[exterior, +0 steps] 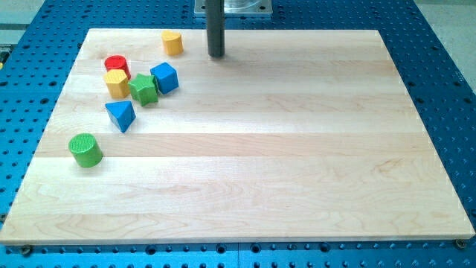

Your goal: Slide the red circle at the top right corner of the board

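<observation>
The red circle (117,65) lies near the board's upper left, touching a yellow block (117,83) just below it. My tip (216,55) stands on the board near the top edge, well to the right of the red circle. A yellow cylinder (172,42) lies between my tip and the red circle, closer to the top edge. My tip touches no block.
A green star-shaped block (143,88) and a blue cube (164,77) sit right of the yellow block. A blue triangle (120,115) lies below them. A green cylinder (85,150) lies near the left edge. The wooden board (297,149) rests on a blue perforated table.
</observation>
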{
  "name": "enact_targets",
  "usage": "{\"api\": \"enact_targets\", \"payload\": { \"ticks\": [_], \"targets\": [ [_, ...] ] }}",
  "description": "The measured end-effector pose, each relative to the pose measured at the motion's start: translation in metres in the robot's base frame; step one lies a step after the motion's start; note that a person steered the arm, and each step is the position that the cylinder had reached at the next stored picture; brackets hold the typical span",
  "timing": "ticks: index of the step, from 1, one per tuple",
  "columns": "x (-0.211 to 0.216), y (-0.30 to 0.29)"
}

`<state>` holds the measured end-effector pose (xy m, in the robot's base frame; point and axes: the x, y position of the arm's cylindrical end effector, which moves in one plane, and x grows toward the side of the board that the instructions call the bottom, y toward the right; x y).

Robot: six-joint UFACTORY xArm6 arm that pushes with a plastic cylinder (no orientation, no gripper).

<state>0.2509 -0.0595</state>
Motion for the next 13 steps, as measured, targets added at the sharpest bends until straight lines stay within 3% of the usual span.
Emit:
{"api": "enact_targets", "payload": {
  "ticks": [2, 3, 5, 6, 7, 9, 10, 11, 12, 13],
  "targets": [
    [-0.009, -0.121],
    [-0.002, -0.149],
    [0.081, -0.162],
    [0.099, -0.213],
    [0.154, -0.19],
    [0.05, -0.096],
    [0.021, -0.085],
    [0.019, -0.082],
    [0.015, 0.025],
    [0.002, 0.085]
  ]
}}
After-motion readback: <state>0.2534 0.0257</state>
